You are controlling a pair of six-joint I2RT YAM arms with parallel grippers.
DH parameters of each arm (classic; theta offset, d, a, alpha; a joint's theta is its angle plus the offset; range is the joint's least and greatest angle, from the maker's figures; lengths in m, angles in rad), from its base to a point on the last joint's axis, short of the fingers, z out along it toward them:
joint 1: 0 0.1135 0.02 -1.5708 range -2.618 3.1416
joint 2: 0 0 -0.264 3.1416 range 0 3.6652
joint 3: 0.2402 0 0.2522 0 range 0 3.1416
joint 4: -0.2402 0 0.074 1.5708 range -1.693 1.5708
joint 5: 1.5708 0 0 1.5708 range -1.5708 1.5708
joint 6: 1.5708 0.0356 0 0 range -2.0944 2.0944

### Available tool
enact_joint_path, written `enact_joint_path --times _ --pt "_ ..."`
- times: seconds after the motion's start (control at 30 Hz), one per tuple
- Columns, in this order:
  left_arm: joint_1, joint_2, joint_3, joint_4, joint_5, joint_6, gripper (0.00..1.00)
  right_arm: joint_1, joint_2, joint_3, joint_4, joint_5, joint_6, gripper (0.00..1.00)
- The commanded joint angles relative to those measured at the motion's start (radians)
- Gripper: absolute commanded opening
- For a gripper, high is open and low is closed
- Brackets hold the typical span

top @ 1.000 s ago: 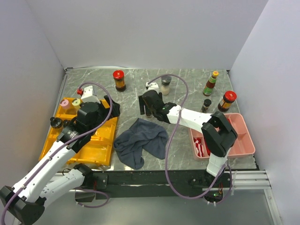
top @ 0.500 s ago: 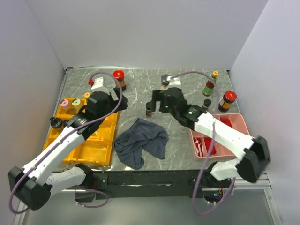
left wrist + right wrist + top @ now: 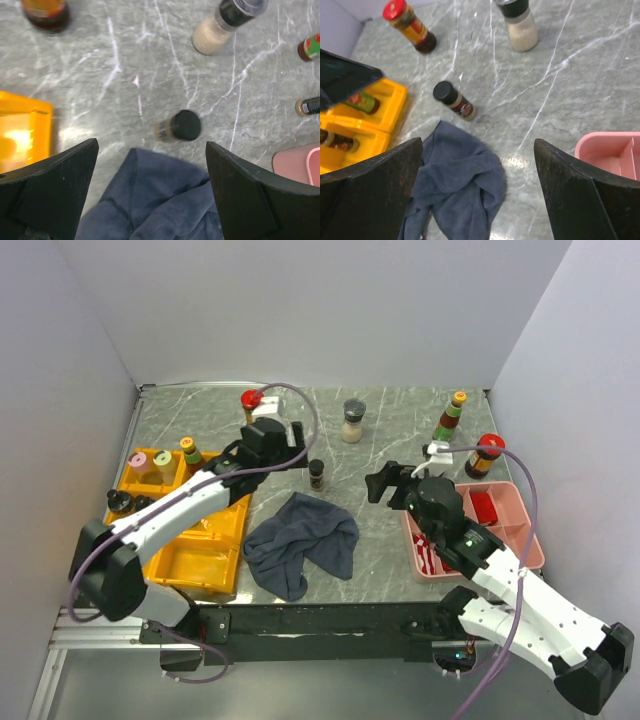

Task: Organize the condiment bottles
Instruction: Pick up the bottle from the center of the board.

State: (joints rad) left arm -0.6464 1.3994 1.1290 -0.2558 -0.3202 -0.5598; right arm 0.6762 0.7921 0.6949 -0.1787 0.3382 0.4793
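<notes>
Black-capped spice jar stands on marble tabletop, just beyond dark cloth. Left gripper above it, jaws wide, empty; right gripper likewise wide. Step, likely: reach. Next: descend, straddle jar, close.

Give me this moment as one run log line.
left gripper open, empty, over black-capped jar | right gripper open, empty | black-capped jar upright beside grey cloth | jar not yet grasped

It looked like a robot lab cell: plain white walls closed the grey marble-patterned table at 9, 12 and 3 o'clock, a black mounting bar at 6.
</notes>
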Motion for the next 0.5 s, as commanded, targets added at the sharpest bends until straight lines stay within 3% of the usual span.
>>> enact_joint_path --times 0.0,0.23,0.47 --pt "-0.058 0.108 0.083 0.063 -0.049 0.046 0.93 0.002 -0.057 -0.06 0.152 0.056 0.019 1.0" --pt "-0.124 0.302 0.238 -0.006 -0.072 0.054 0.76 0.0 -0.07 -0.06 0.143 0.062 0.019 1.0" --pt "-0.147 0.412 0.311 -0.054 -0.106 0.04 0.69 0.002 -0.099 -0.074 0.145 0.061 0.015 1.0"
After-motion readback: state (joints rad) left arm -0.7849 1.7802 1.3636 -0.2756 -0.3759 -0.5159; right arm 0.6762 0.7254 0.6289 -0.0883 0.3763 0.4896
